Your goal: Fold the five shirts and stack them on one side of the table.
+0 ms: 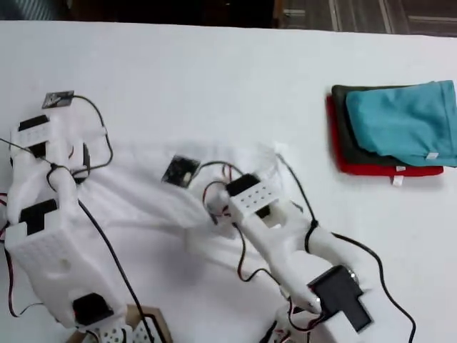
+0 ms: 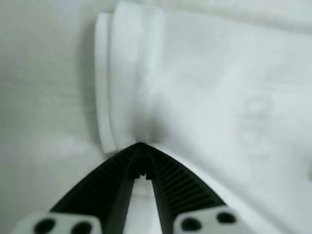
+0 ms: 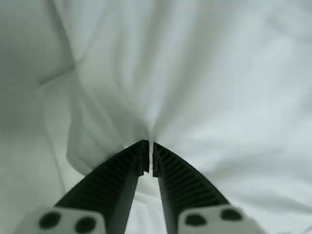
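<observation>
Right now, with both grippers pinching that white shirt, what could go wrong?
The left gripper and right gripper each hold only a thin pinch of the white shirt, so cloth might slip out mid-fold. The shirt lies bunched and creased between them, so the fold may come out lopsided. A black cable hangs over the cloth and could snag it.

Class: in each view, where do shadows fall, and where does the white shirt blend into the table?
High view: the white shirt nearly merges with the table, bar grey folds; the folded stack stands out. Left wrist view: shadow edges the shirt at the left tool. Right wrist view: grey creases fan from the right tool.
</observation>
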Controlling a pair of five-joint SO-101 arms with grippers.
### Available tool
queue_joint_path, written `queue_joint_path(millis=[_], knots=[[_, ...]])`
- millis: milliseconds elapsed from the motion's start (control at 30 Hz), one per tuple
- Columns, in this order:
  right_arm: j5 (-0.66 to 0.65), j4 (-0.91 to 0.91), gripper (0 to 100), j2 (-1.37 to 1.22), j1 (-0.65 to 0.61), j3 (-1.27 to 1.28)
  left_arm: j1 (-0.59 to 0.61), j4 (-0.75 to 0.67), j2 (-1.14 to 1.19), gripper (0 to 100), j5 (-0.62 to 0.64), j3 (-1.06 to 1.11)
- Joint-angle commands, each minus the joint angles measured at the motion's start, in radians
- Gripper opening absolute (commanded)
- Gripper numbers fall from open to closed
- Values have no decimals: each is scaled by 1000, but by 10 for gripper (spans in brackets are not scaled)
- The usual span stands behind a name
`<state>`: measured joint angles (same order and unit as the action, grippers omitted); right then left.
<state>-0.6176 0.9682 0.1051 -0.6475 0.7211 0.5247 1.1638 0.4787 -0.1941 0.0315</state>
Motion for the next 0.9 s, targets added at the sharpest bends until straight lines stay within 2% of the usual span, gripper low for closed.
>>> queue_joint_path(millis=[0, 267, 667, 733, 867], knots=[[2, 107, 20, 62, -67, -8, -12, -43, -6, 27, 3, 2], [2, 266, 20, 173, -194, -3, -14, -44, -6, 27, 3, 2], [11, 288, 23, 182, -208, 11, -14, -44, -6, 27, 3, 2], [12, 311, 67, 174, -214, 14, -14, -44, -6, 27, 2, 2], [40, 332, 216, 174, -214, 38, -14, -44, -6, 27, 2, 2]])
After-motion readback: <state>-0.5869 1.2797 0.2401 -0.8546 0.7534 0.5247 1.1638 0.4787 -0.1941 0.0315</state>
